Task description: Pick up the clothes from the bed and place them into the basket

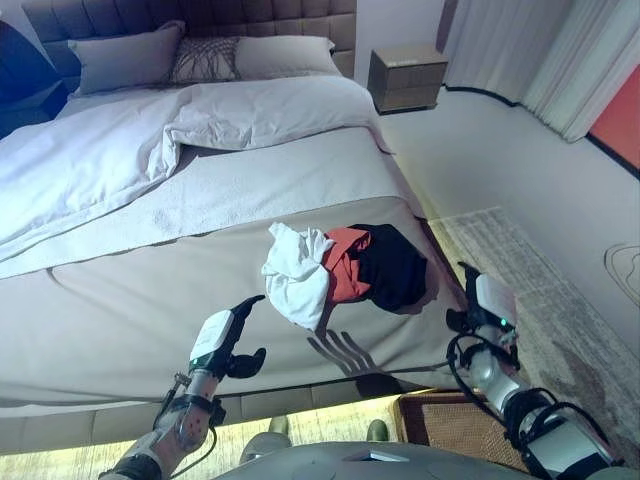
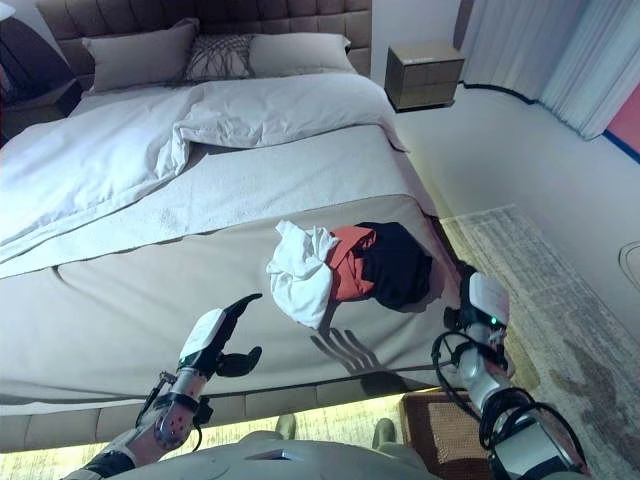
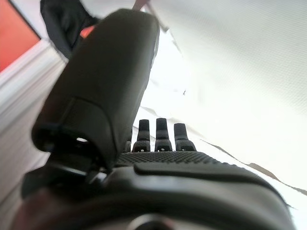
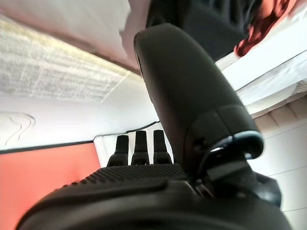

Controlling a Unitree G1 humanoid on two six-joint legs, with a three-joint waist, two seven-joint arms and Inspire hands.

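A small heap of clothes lies near the bed's foot edge: a white garment (image 1: pixel 298 272), a red one (image 1: pixel 345 268) and a black one (image 1: pixel 392 265). My left hand (image 1: pixel 222 338) hovers over the beige bed cover (image 1: pixel 120 310), short of the white garment, fingers straight and empty. My right hand (image 1: pixel 487 305) hangs off the bed's right corner, beside the black garment, fingers straight, holding nothing. A brown woven basket (image 1: pixel 450 420) sits on the floor below the bed corner, partly hidden by my right arm.
A rumpled white duvet (image 1: pixel 120 150) and pillows (image 1: pixel 200 55) cover the head half of the bed. A bedside cabinet (image 1: pixel 406 78) stands at the far right, with curtains (image 1: pixel 540 50) beyond it. A patterned rug (image 1: pixel 560 300) lies on the floor to the right.
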